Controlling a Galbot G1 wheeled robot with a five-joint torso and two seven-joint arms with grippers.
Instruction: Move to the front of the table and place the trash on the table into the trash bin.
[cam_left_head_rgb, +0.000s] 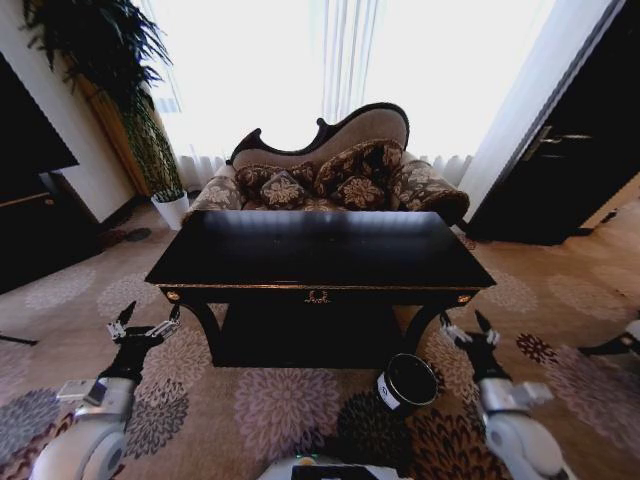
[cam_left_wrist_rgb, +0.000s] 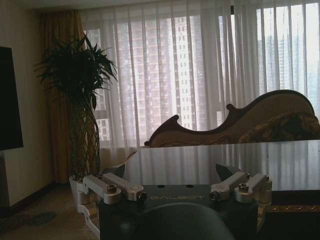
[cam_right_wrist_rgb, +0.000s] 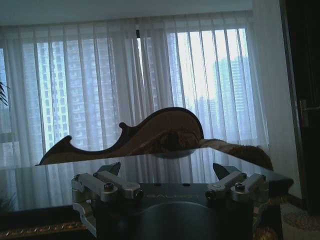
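The glossy black table (cam_left_head_rgb: 320, 250) stands straight ahead, its gold ornament on the front rail facing me. No trash is in view on its dark, reflective top. The small black trash bin (cam_left_head_rgb: 408, 382) with a white label sits on the carpet by the table's front right leg, upright. My left gripper (cam_left_head_rgb: 150, 316) hangs open, low in front of the table's left corner. My right gripper (cam_left_head_rgb: 463, 326) is open too, low beside the right corner and just right of the bin. Both wrist views look across the tabletop (cam_left_wrist_rgb: 225, 160) (cam_right_wrist_rgb: 60, 185) past open fingers (cam_left_wrist_rgb: 120, 189) (cam_right_wrist_rgb: 107, 186).
A patterned brown sofa (cam_left_head_rgb: 330, 170) stands right behind the table before bright curtained windows. A tall plant (cam_left_head_rgb: 130, 100) in a white pot (cam_left_head_rgb: 172, 208) is at the back left, near a dark cabinet (cam_left_head_rgb: 30, 200). A dark door (cam_left_head_rgb: 570, 150) is at the right. Flower-patterned carpet (cam_left_head_rgb: 280, 410) surrounds the table.
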